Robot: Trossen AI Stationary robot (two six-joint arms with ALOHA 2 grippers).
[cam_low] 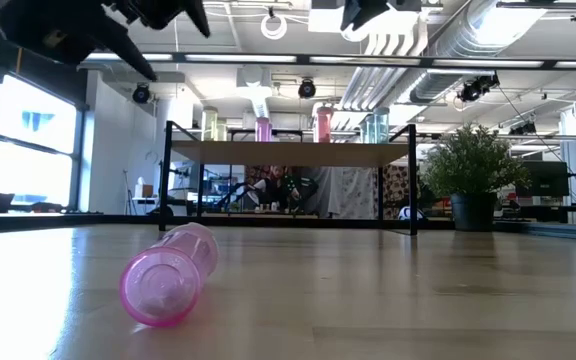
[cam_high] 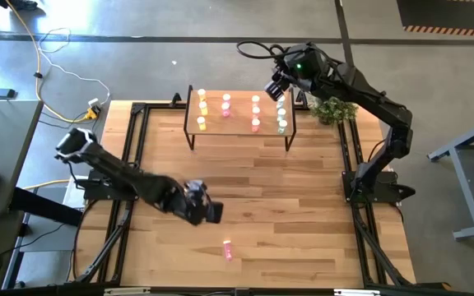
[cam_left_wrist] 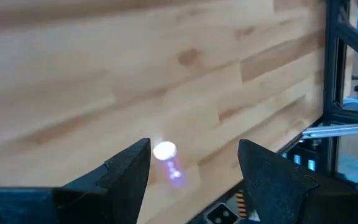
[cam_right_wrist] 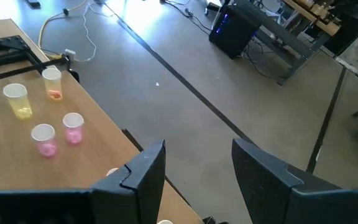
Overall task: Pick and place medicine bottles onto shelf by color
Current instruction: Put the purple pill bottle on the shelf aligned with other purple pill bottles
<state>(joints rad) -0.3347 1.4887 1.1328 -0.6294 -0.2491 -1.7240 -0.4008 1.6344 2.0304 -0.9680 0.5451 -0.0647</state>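
High view: shelf at the far end of the table, about ten small bottles standing on it in colour groups, yellow and orange toward the left end, pink in the middle, pale green at the right end. One pink bottle lies alone on the table near the front edge. Left gripper hangs over mid-table, well short of that bottle. Right gripper is above the shelf's right end, near the green bottles, holding nothing.

Low view: the pink bottle lies on its side, one round end toward the camera, nothing touching it. Shelf behind with bottles on top.

Left wrist view: fingers spread wide, empty; the pink bottle shows between them, farther off on the wood.

Right wrist view: fingers apart, empty; pink, yellow and orange bottles stand on the shelf board beside it.

Handling guess: tiny, light, hard smooth plastic, likely rolls when nudged. Best pinched across the body at mid-length, fingers square to its long axis, gentle squeeze.
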